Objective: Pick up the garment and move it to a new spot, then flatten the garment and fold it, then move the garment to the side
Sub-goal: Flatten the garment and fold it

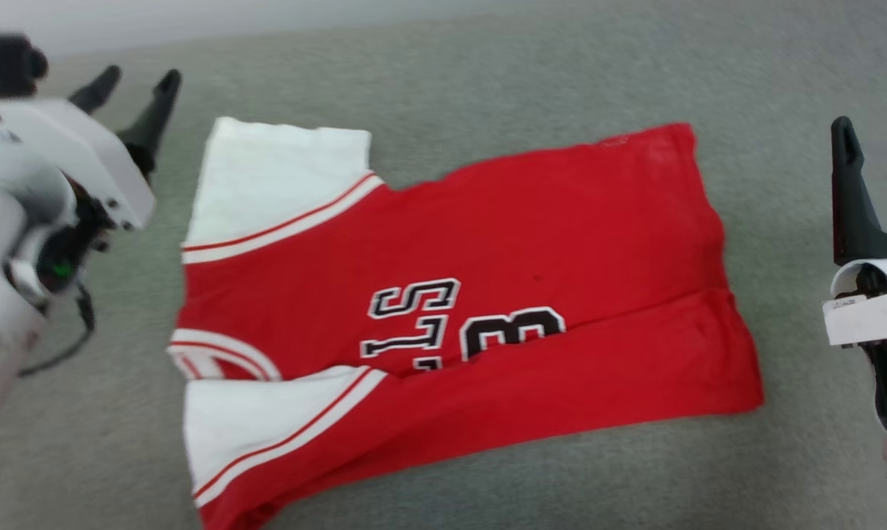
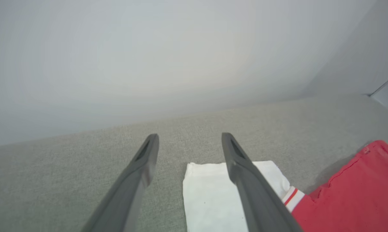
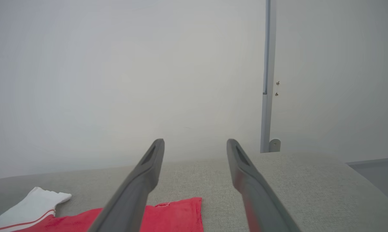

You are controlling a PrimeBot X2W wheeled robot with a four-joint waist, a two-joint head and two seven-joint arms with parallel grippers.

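Soft red garment point(image 1: 487, 243), lettered in head view, is spread on woven grey cloth point(image 1: 487, 73) between gaping, empty left claw point(image 1: 141, 76) and right claw point(image 1: 874, 124).

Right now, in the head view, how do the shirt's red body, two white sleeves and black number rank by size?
1. Red body.
2. Far sleeve and near sleeve, too alike to rank.
3. Black number, partly under a fold.

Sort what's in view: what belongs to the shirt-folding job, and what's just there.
Job: red garment; left pincer, open; right pincer, open.
Just there: grey fabric surface; pale wall; metal strip on the wall.
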